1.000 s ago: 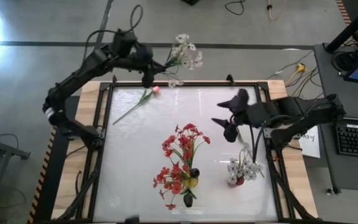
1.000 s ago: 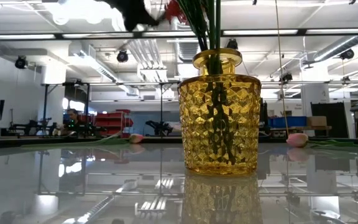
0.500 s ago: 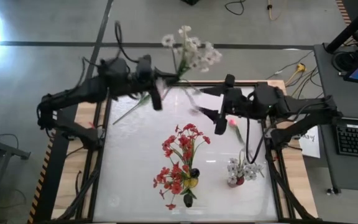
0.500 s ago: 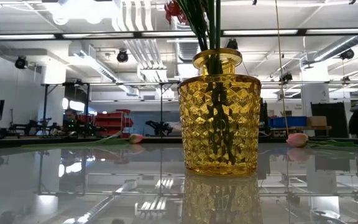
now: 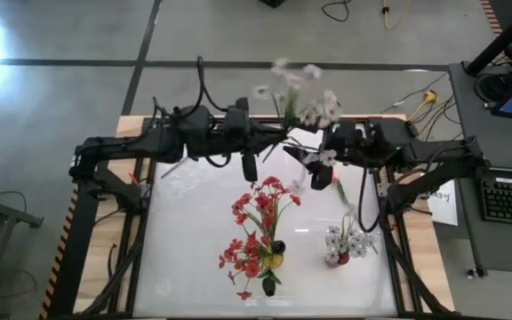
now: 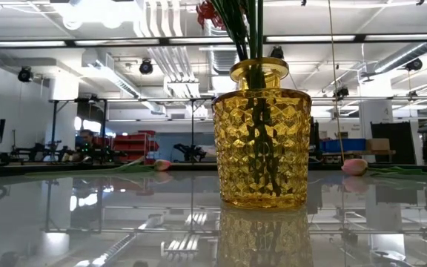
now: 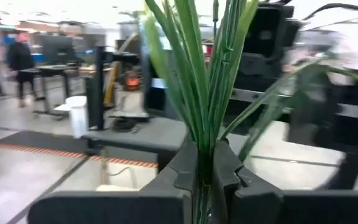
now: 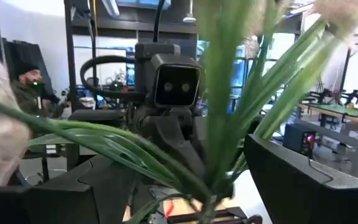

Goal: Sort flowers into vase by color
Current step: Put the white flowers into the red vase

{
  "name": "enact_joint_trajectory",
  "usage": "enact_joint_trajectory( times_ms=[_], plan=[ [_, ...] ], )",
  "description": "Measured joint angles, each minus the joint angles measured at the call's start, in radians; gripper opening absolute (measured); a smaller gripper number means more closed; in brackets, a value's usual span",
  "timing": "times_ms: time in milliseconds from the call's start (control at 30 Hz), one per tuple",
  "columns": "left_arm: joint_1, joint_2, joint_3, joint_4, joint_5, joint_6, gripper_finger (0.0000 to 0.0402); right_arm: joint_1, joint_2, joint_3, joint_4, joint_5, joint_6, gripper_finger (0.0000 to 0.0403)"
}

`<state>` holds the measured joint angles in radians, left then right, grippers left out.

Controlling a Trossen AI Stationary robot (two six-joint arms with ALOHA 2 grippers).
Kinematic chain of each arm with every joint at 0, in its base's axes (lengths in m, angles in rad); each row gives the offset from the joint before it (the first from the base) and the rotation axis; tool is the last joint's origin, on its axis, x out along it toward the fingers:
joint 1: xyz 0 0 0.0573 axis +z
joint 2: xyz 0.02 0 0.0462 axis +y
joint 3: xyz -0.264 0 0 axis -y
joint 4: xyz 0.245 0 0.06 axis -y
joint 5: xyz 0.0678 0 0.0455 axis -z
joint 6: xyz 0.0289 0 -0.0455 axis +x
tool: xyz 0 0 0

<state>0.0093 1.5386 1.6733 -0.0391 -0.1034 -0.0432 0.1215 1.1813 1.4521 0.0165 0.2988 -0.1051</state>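
My left gripper (image 5: 260, 142) reaches in from the left along the table's far edge, shut on a spray of tiny white blooms (image 5: 305, 98) with green stems (image 7: 201, 93). My right gripper (image 5: 309, 160) faces it from the right, open, with the stems (image 8: 229, 112) standing between its spread fingers; whether they touch, I cannot tell. A yellow glass vase (image 6: 262, 141) near the near edge holds red blossom clusters (image 5: 260, 222). A small vase with white blooms (image 5: 340, 249) stands to its right. A pink bud (image 5: 334, 185) lies on the table. My left gripper pinches the bunch of green stems (image 7: 205, 146) between its two fingers, at the stems' lower end. The spray is lifted clear of the table. Its leaves and blooms (image 5: 314, 107) fan out beyond the fingers, toward the right arm and the far edge.
A second pink bud (image 6: 161, 165) lies on the far left of the glossy tabletop (image 5: 194, 231); its stem is mostly under my left arm. A dark frame (image 5: 145, 213) borders the table. People and workbenches show in the room behind.
My left gripper has carried the white spray from beyond the table's far edge a little rightward and back toward the table. My right gripper has moved left and toward the far edge, turning to face the left gripper, until the stems stand between its fingers.
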Motion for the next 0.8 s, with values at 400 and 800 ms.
enact_joint_trajectory(
  times_ms=[400,800],
  plan=[
    [0.001,0.002,0.000,0.055,0.200,-0.003,0.0000,-0.002,-0.008,0.000,0.010,-0.043,0.061,0.0234],
    [-0.004,0.021,0.000,0.049,0.224,-0.024,0.0000,-0.002,0.013,0.000,0.013,-0.064,0.115,0.0190]
  ],
)
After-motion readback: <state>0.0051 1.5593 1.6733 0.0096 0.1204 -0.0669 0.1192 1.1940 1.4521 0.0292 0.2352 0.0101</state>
